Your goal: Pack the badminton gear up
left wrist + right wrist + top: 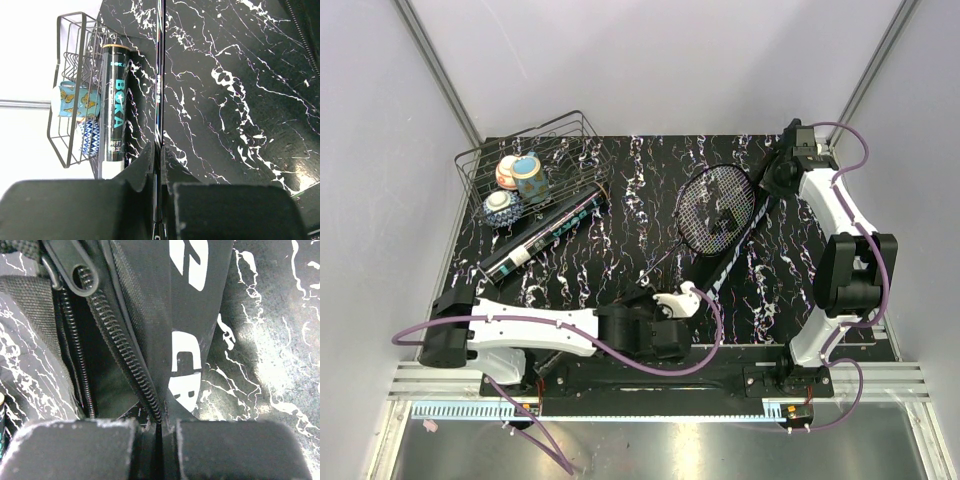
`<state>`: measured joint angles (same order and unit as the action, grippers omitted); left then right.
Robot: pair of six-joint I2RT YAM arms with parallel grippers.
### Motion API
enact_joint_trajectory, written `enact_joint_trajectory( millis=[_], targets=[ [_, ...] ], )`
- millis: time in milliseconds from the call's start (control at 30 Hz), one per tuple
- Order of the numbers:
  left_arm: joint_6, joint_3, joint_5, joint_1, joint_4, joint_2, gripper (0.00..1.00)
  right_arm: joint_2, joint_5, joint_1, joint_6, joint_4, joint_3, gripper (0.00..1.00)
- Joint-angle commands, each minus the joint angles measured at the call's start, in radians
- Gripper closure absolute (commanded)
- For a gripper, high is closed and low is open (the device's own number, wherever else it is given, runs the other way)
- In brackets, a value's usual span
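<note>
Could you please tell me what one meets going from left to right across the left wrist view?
Basket → tube → racket shaft.

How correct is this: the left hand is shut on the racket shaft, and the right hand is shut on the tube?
One part is wrong. The left hand is shut on the racket shaft, but the right hand is shut on the bag, at its zipper edge, as the right wrist view shows. The tube lies untouched, far on the left.
</note>
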<state>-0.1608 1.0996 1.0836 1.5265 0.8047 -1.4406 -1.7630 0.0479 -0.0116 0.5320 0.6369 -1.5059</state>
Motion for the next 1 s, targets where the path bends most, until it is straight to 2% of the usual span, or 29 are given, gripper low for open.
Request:
enact_joint_trajectory(
  millis=[0,100,267,467,633,800,967],
  targets=[
    [-0.031,0.028,-0.013,0.020,0.024,-0.010,1.00,0.057,-0.039,0.038,-0.007,0.007,-0.027,1.00],
    [0.004,0.040,-0.049,0.029,0.013,-0.037,1.00,0.063,-0.046,0.038,-0.010,0.004,-0.019,1.00],
    [0.153,0.083,-0.186,0.035,-0.090,-0.067,1.00,0.091,-0.138,0.038,0.003,-0.035,0.028,1.00],
    [0.245,0.178,-0.127,0.017,-0.146,-0.173,1.00,0.122,-0.209,0.038,0.005,-0.057,0.090,1.00],
    [0.211,0.342,-0.051,-0.060,-0.156,-0.289,1.00,0.163,-0.273,0.038,0.034,-0.103,0.165,1.00],
    [0.162,0.508,0.053,-0.089,-0.125,-0.411,1.00,0.195,-0.325,0.038,0.071,-0.147,0.213,1.00],
    [0.167,0.585,0.004,-0.112,-0.185,-0.504,1.00,0.221,-0.367,0.038,0.092,-0.167,0.260,1.00]
  ],
)
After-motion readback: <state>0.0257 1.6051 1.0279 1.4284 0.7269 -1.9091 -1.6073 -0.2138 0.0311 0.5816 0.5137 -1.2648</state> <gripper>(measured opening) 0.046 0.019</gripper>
